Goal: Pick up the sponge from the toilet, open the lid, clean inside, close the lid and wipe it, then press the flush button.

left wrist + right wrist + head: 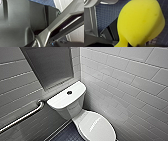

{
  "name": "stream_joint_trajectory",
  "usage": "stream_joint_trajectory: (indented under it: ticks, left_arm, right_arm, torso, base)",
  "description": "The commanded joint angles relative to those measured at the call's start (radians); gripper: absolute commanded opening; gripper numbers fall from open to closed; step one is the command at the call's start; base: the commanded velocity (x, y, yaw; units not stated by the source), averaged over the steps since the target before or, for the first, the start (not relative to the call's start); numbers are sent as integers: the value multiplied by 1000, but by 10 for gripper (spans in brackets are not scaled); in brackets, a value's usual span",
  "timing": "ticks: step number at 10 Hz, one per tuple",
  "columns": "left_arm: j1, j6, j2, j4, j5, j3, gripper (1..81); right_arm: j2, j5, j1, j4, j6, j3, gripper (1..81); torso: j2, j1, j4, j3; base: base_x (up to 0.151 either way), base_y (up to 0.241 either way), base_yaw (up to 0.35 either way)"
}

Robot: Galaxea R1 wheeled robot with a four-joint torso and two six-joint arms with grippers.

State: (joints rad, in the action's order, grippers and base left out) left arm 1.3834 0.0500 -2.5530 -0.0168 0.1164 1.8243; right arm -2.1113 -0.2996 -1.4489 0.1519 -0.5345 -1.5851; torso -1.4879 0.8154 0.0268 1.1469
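White-grey tile walls (125, 77) box in the corner; a steel grab bar (22, 118) runs along one wall, w/ dark blue mosaic floor (66, 135) below. The toilet (75, 114) sits in the corner, glossy ceramic, its lid (96, 125) shut flat over the bowl.

The sponge (140, 21), bright yellow, hangs over the floor tiles right at the right wrist cam. The right gripper (137, 45) looks closed on its narrow end, tho the fingers are mostly hidden.

It's prob. soft foam: light, squashy, no slip risk, and it bends if pinched at the tip, so a grip nearer mid-body would wipe firmer. The lid is smooth and slippery, best lifted at the front rim.

The flush button (69, 92) is small and dark, set in the tank cover (62, 98).
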Motion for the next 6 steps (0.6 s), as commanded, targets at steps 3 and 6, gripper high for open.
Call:
stream_joint_trajectory:
  ticks: [3,6]
  left_arm:
    - [-103,-7,101,0,-78,-141,811]
    - [-206,-42,143,43,-103,-164,811]
  right_arm:
    - [-61,-69,-170,-75,183,-79,10]
    - [-113,-44,-186,-221,372,-88,10]
  torso:
    - [0,0,0,0]
    - [0,0,0,0]
  base:
    - [0,0,0]
    - [0,0,0]
